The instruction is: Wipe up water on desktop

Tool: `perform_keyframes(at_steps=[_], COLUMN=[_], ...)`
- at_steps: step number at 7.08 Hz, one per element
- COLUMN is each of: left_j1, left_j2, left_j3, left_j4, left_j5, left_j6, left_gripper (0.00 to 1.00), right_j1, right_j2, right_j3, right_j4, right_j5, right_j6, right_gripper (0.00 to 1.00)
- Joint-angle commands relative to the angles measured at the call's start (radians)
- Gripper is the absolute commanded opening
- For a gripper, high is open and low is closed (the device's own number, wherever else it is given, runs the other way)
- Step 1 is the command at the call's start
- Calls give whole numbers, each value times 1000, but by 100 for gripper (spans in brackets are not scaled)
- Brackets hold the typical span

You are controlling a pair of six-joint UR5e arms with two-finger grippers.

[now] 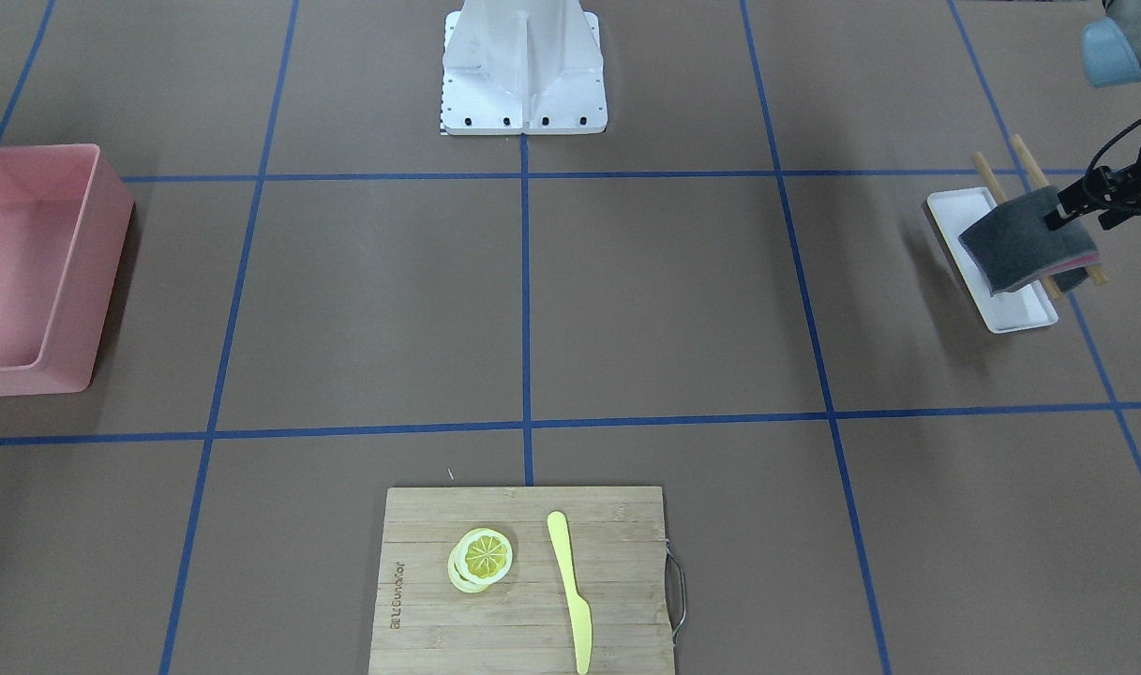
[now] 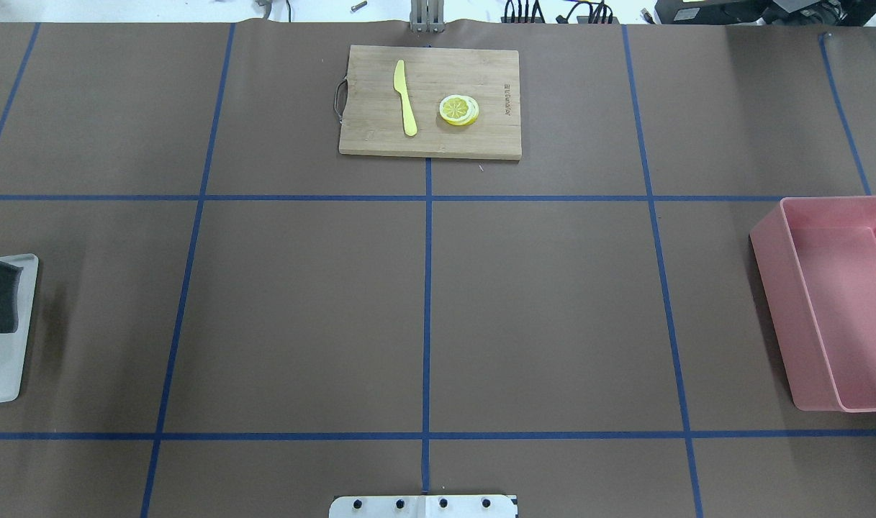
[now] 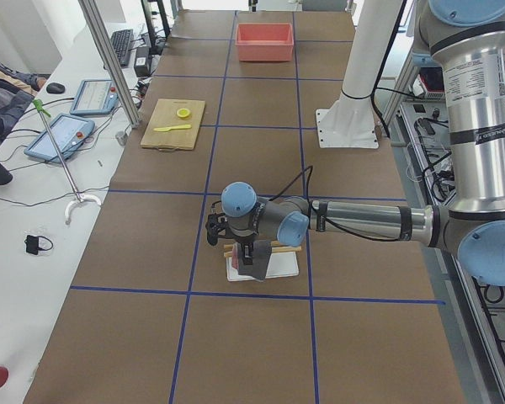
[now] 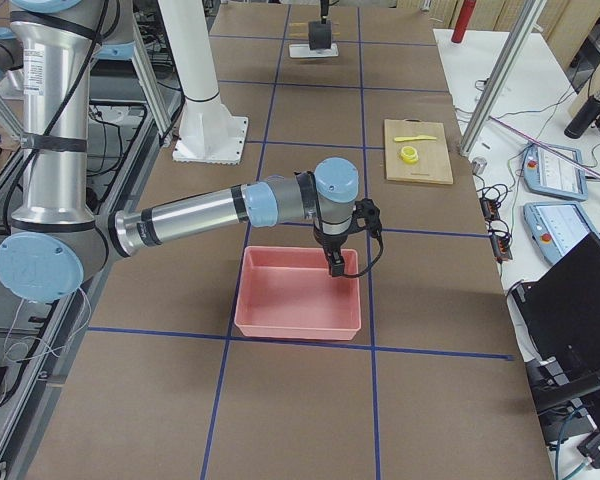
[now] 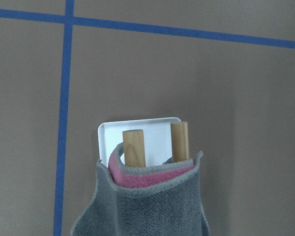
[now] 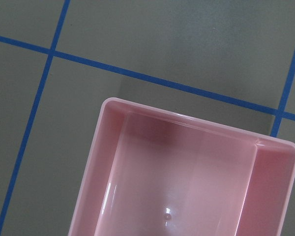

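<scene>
The desktop (image 1: 673,300) is a matte brown surface with a grid of blue tape; I see no water on it in any view. My left gripper (image 1: 1062,217) is shut on a folded grey cloth (image 1: 1020,248) with a pink underside and holds it just above a white tray (image 1: 1020,314). The cloth (image 5: 147,206) fills the bottom of the left wrist view and hides the fingers there. My right gripper (image 4: 336,268) hangs over a pink bin (image 4: 290,310); I cannot tell whether it is open or shut.
Two wooden sticks (image 5: 134,147) lie across the tray. The pink bin (image 1: 64,281) sits on the robot's right. A bamboo cutting board (image 1: 420,581) holds a yellow knife (image 1: 570,581) and lemon slices (image 1: 481,558). The robot base (image 1: 523,75) stands at the near edge.
</scene>
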Motion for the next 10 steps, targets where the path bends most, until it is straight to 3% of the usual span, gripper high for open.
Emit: perform_keyframes(at_steps=[1, 4, 5, 7, 9, 10], left_j1=[2, 2, 2, -1, -1, -1], left_j2=[7, 7, 7, 8, 8, 8], left_j3=[24, 24, 22, 15, 15, 15], left_j4=[-1, -2, -2, -1, -1, -1], left_j5=[-1, -10, -12, -12, -31, -32], left_j6=[-3, -24, -24, -24, -23, -23], left_gripper=[81, 25, 18, 18, 40, 43], right_j1=[-6, -8, -8, -10, -10, -10], right_j2=[0, 2, 2, 3, 3, 3], right_j3=[-4, -4, -5, -4, -4, -4], right_j4=[2, 2, 2, 2, 2, 2], right_j5=[-1, -9, -18, -23, -23, -23], right_j6=[2, 2, 2, 2, 2, 2], right_gripper=[100, 100, 100, 100, 100, 100])
